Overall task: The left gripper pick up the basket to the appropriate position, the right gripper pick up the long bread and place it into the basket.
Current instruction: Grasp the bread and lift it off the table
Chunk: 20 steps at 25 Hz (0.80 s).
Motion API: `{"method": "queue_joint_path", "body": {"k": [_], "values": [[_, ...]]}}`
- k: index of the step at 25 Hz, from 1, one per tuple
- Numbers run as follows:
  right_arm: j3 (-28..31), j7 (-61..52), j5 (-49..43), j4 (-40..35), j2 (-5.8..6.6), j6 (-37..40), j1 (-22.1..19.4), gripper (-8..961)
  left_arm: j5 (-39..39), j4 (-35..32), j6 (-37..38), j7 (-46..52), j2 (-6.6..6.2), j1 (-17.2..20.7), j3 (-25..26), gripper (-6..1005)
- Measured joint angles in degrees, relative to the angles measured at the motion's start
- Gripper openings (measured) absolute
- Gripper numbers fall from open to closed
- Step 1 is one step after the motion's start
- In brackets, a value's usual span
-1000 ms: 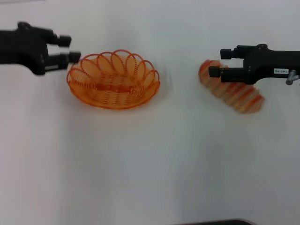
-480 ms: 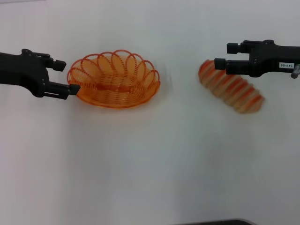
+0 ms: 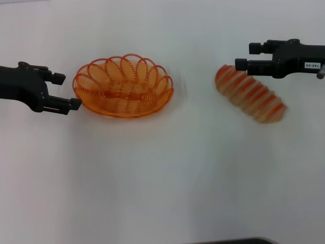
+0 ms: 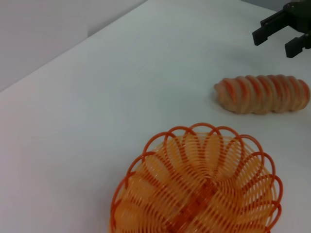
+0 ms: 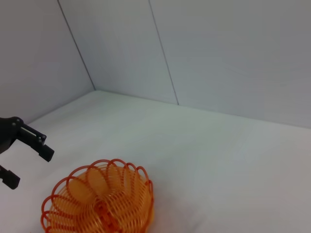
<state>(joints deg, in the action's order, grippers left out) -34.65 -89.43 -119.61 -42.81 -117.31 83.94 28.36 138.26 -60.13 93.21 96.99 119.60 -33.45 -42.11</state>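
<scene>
The orange wire basket (image 3: 123, 86) sits empty on the white table, left of centre; it also shows in the left wrist view (image 4: 199, 187) and the right wrist view (image 5: 99, 204). My left gripper (image 3: 66, 91) is open just left of the basket's rim, not touching it; it shows far off in the right wrist view (image 5: 26, 162). The long bread (image 3: 250, 93), tan with orange-red stripes, lies on the table at the right and shows in the left wrist view (image 4: 262, 93). My right gripper (image 3: 245, 56) is open, above the bread's far end; it shows in the left wrist view (image 4: 277, 36).
The white table (image 3: 162, 173) stretches wide in front of the basket and the bread. Grey walls (image 5: 194, 48) stand behind the table. A dark edge (image 3: 238, 241) shows at the bottom of the head view.
My left gripper has dropped back to the left, off the basket's rim. My right gripper has moved slightly right, still over the bread's far end. Basket and bread have not moved.
</scene>
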Motion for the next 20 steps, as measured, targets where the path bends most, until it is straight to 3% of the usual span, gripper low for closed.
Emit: {"method": "queue_joint_path", "body": {"k": [10, 16, 20], "values": [[0.37, -3.76, 1.24, -4.69, 0.48, 3.25, 0.90, 681, 0.00, 2.27, -0.84, -0.32, 0.16, -0.16, -0.18, 814], [0.23, -13.02, 0.91, -7.69, 4.58, 9.10, 4.09, 678, 0.09, 2.48, -0.85, -0.12, 0.17, -0.28, -0.50, 814], [0.56, -20.07, -3.03, -11.16, 6.43, 12.07, 7.06, 677, 0.09, 2.48, -0.85, 0.03, 0.23, -0.34, -0.58, 814]]}}
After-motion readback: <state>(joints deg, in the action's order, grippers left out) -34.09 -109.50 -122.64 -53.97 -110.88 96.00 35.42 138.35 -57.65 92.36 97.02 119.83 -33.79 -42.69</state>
